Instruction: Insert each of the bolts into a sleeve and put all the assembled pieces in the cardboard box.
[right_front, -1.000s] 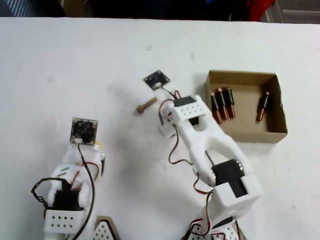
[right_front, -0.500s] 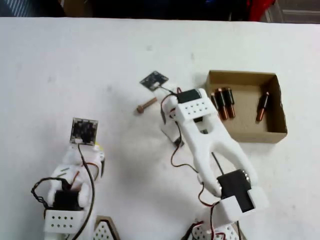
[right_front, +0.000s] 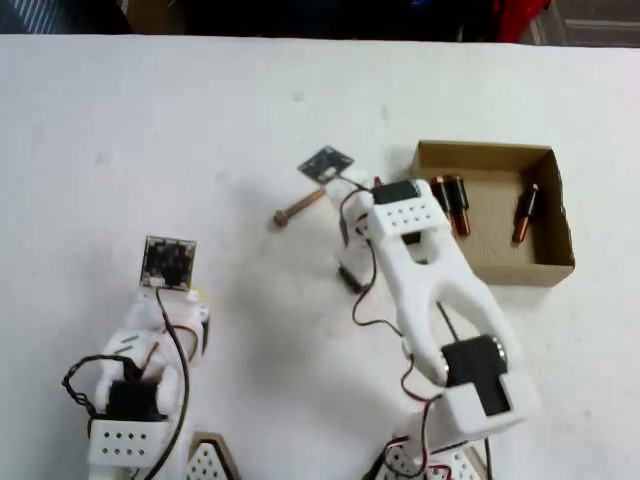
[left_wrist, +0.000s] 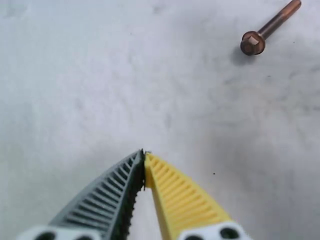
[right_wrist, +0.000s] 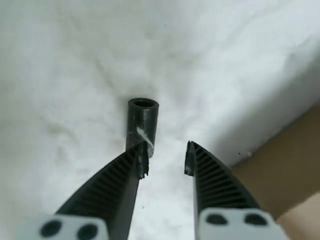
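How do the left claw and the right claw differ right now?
The left claw is shut, tips together; the right claw is open with a gap. The left claw has one grey and one yellow finger; the right claw's fingers are both dark. The left claw faces bare table, the bolt farther off; the right claw has the black sleeve at one fingertip. Both hold nothing.

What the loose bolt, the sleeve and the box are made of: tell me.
Bolt: probably metal with a coppery finish, going by the reddish-brown sheen and hex head. Sleeve: dark matte tube, plastic or blackened metal; the look leaves it open. Box: brown cardboard, with dull, thin folded walls.
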